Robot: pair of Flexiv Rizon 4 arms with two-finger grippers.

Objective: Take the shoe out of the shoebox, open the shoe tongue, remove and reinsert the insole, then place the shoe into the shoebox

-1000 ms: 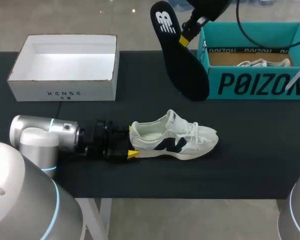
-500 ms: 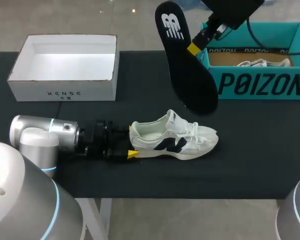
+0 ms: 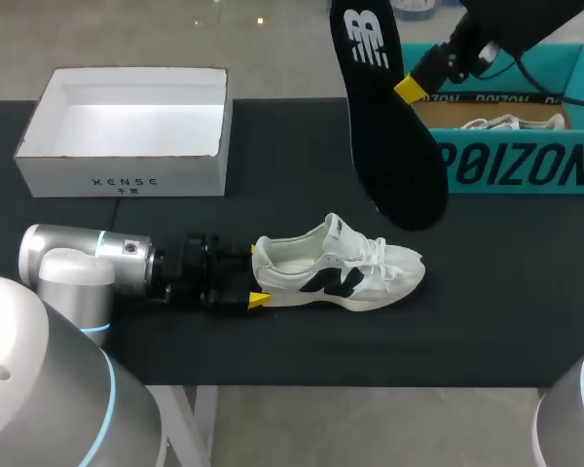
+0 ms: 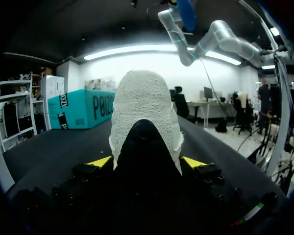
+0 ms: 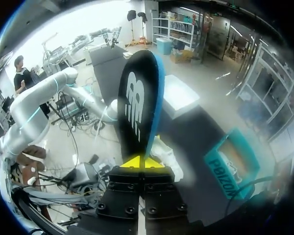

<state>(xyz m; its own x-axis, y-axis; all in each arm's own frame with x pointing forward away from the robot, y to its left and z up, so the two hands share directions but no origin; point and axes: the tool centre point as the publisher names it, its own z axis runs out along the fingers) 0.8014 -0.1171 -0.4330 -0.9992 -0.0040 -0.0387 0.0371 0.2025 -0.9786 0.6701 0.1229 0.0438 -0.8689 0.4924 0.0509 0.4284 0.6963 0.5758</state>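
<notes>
A white sneaker (image 3: 336, 268) with dark side marks stands upright on the black table, toe to the right. My left gripper (image 3: 254, 275) holds its heel, one yellow tip on each side. In the left wrist view the heel (image 4: 144, 117) fills the gap between the left gripper's (image 4: 146, 162) fingers. High above the shoe, the black insole (image 3: 389, 126) hangs tilted, logo end up. My right gripper (image 3: 409, 88) is shut on its edge. In the right wrist view the insole (image 5: 137, 105) rises from the right gripper (image 5: 138, 161), with the sneaker (image 5: 165, 157) far below.
The teal shoebox (image 3: 526, 165) stands open at the back right, holding another white shoe (image 3: 511, 123). An open white box (image 3: 127, 136) sits at the back left. Bare black tabletop lies in front of and to the right of the sneaker.
My right gripper has carried the insole to the right and a little higher, toward the teal shoebox. The left arm and the sneaker have not moved.
</notes>
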